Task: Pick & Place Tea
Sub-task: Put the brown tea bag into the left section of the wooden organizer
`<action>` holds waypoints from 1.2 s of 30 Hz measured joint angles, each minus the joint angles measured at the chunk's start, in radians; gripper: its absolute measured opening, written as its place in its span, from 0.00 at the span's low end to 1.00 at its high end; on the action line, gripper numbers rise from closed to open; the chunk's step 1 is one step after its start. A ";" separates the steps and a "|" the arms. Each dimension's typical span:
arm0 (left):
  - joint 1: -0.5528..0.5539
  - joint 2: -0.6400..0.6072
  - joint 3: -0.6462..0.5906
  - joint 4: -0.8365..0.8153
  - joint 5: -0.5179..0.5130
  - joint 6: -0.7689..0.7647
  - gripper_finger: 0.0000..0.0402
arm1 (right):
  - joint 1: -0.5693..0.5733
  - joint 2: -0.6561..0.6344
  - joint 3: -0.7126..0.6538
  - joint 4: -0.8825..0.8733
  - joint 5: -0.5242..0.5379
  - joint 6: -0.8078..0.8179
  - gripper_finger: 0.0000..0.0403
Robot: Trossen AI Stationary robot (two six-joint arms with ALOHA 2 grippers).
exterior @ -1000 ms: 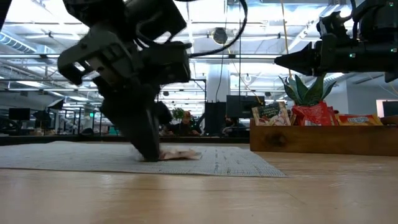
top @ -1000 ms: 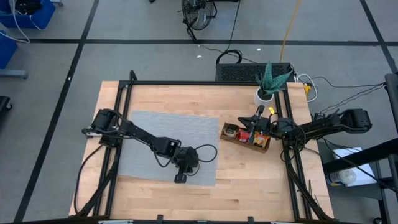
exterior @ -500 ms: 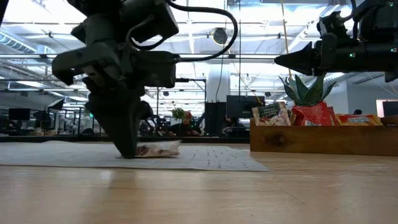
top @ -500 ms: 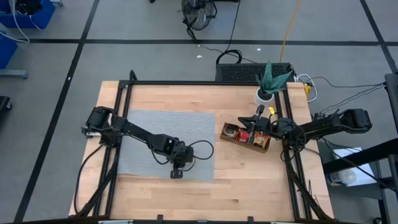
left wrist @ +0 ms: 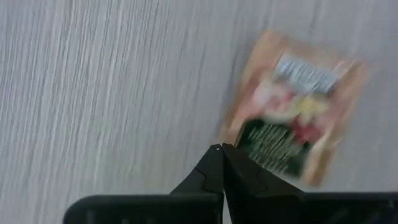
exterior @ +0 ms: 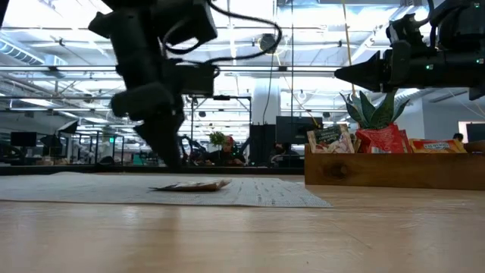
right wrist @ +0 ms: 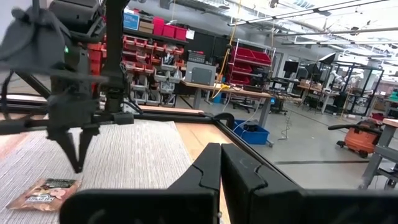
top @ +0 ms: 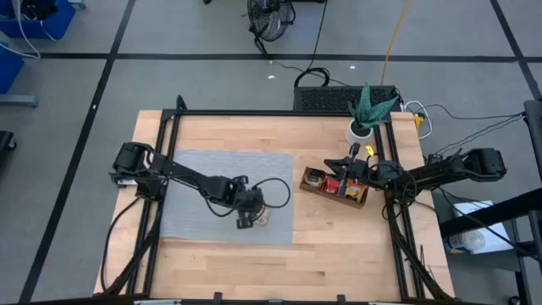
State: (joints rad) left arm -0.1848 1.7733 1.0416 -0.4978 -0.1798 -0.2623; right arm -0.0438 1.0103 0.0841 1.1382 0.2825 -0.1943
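My left gripper (exterior: 168, 155) hangs just above the grey mat (top: 190, 174), fingers pressed together and holding nothing, tips pointing down at the weave. Right beside those tips lies the tea sachet (left wrist: 292, 106), flat on the mat, apart from my fingers, with a clear gap under them in the low view. It sits near the mat's right edge, toward the near side, well apart from the wooden tray (top: 334, 188), where more sachets stand upright. My right gripper (exterior: 345, 74) waits high over that tray, fingers shut too, empty, pointing left across the table. Now the risks, as I judge them: the sachet is thin and lies flush, so if I come down with closed fingers I will only shove it or skid it along the weave; I need to spread first. If I pinch too deep I may catch the mat and drag it with me. Carrying it right, my two arms could crowd each other over the tray, and the potted plant (top: 366, 114) stands just beyond it. Room otherwise looks good: bare mat to the left and far side, bare wood on the near side, and open tabletop between mat and tray.
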 joint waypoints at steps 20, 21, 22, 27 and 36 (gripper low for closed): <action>-0.023 0.095 0.037 0.112 0.130 0.032 0.65 | 0.000 0.000 0.000 -0.007 0.000 -0.004 0.00; -0.024 0.109 0.039 0.120 0.142 0.033 0.66 | 0.000 0.000 0.000 -0.006 0.000 -0.004 0.00; -0.023 0.118 0.041 0.127 0.149 0.033 0.67 | 0.000 0.000 0.000 -0.006 0.000 -0.004 0.00; -0.018 0.143 0.041 0.173 0.175 0.052 0.68 | 0.000 0.000 0.000 -0.007 0.000 -0.002 0.00; -0.016 0.146 0.039 0.186 0.175 0.086 0.46 | 0.000 0.000 0.000 -0.007 0.000 -0.001 0.00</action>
State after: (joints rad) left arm -0.2008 1.9193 1.0809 -0.3119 -0.0044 -0.1766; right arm -0.0440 1.0103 0.0844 1.1316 0.2825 -0.1955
